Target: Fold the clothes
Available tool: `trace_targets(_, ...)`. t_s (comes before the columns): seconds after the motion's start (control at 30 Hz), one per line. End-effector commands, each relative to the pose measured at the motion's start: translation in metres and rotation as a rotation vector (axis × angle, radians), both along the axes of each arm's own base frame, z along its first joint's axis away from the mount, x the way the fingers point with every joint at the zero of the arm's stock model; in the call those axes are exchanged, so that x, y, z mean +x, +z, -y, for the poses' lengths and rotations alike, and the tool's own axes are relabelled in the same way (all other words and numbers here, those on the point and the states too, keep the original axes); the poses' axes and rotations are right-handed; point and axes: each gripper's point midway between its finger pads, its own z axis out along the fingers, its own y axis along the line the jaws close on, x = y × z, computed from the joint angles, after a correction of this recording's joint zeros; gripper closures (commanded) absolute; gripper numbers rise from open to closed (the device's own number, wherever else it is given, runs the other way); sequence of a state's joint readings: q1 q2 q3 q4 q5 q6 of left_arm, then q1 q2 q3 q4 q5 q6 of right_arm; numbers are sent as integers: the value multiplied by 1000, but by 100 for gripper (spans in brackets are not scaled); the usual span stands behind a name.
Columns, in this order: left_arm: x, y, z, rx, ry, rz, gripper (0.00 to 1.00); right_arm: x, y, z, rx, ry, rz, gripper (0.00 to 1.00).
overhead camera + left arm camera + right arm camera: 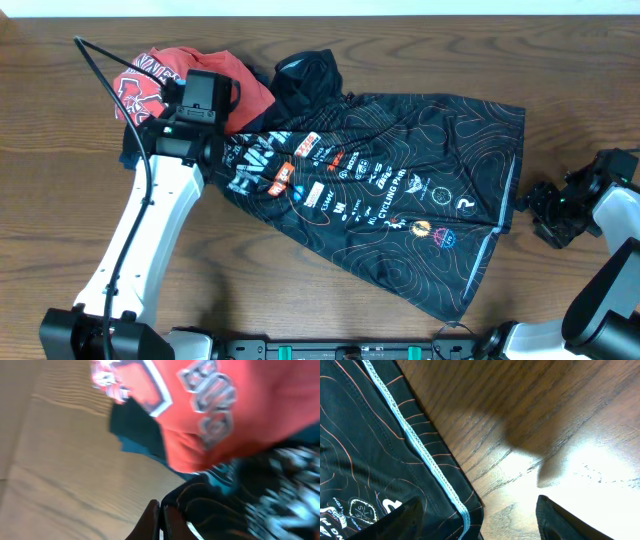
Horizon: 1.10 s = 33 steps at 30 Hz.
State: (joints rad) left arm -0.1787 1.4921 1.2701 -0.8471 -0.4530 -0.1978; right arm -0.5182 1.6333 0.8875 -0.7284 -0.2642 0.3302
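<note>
The black jersey [400, 190] with thin contour lines and sponsor logos lies spread across the middle of the table. My left gripper [210, 100] is at its left end, next to the red T-shirt. In the left wrist view that gripper [161, 509] is shut, with the jersey's black edge [220, 510] drawn up into the fingertips. My right gripper [535, 205] hovers at the jersey's right hem. It stands open [480, 520] in its wrist view. The light blue hem and corner [415, 440] lie between its fingers, and one finger [402, 520] is above the cloth.
A red T-shirt [150, 80] with white lettering is bunched at the back left, beside the jersey's end [240, 410]. A dark navy garment [135, 430] lies under it. Bare wood [545, 435] lies to the right of the hem.
</note>
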Motion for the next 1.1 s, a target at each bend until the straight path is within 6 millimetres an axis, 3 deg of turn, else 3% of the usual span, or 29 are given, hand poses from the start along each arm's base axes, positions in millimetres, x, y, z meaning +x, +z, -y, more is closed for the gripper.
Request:
trace_targets(0.0, -1, -1, 23, -124, -65, -1, 94, 0, 3, -7, 18, 9, 4, 29)
trace_targets(0.17, -3, 20, 25, -150, -77, 62, 94, -16, -11, -30, 30, 67, -60, 31)
trace_targets(0.3, -8, 39, 24, -158, -81, 120, 94, -37, -25, -53, 63, 115, -121, 38)
trace_targets(0.43, -13, 54, 24, -168, -86, 165, 94, -52, -36, -68, 85, 143, -153, 67)
trace_targets(0.53, -16, 61, 29, -199, -104, 189, 94, -41, -40, -68, 86, 137, -94, 91)
trace_targets(0.57, -17, 64, 29, -202, -107, 196, 94, -32, -39, -65, 81, 133, -55, 99)
trace_targets(0.67, -20, 70, 28, -194, -122, 209, 94, -2, -25, -50, 70, 76, 43, 99)
trace_targets(0.87, -23, 77, 33, -220, -148, 229, 94, 48, 30, 15, -9, -52, 190, 99)
trace_targets(1.07, -26, 63, 63, -359, -249, 160, 94, 70, 91, 78, -89, -165, 304, 99)
